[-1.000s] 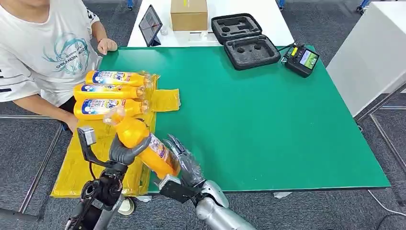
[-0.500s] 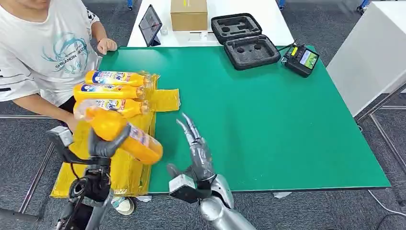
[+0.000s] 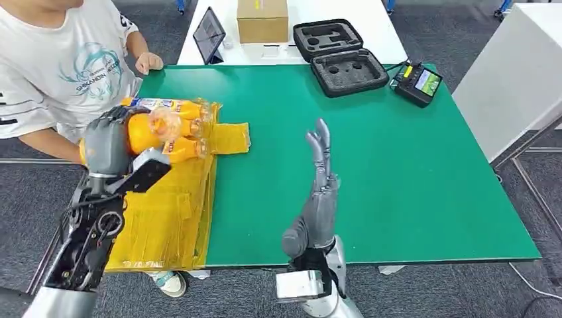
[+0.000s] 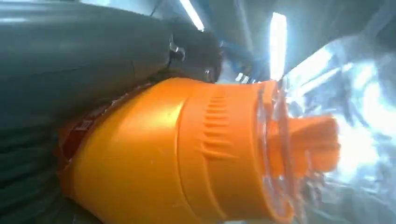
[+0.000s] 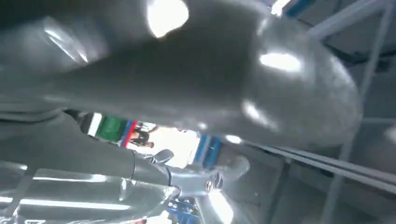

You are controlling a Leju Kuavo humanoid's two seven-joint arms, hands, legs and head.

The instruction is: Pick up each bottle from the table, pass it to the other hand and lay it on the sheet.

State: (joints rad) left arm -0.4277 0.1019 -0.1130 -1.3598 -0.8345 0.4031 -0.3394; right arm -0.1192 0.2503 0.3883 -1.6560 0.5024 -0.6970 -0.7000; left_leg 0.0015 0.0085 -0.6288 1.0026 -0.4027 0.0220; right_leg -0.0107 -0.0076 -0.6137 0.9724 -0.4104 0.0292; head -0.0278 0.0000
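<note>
My left hand (image 3: 106,144) grips an orange bottle (image 3: 151,129) with a clear cap, held above the far end of the yellow sheet (image 3: 166,212). The left wrist view shows that bottle's orange shoulder (image 4: 187,158) close up, with my left hand's fingers (image 4: 93,51) wrapped over it. Other orange bottles (image 3: 173,106) lie side by side on the sheet's far end, partly hidden behind the held one. My right hand (image 3: 319,192) is raised over the green table (image 3: 371,165), fingers straight and apart, holding nothing. The right wrist view shows my right hand (image 5: 196,74) blurred and close.
A person in a white T-shirt (image 3: 63,66) sits at the table's left, one hand (image 3: 147,62) on the far corner. At the back stand a tablet (image 3: 208,33), a cardboard box (image 3: 262,20), an open black foam case (image 3: 338,56) and a handheld controller (image 3: 417,82).
My left hand has carried the bottle leftward and farther away, over the laid bottles. My right hand has lifted and straightened over the table, away from the bottle.
</note>
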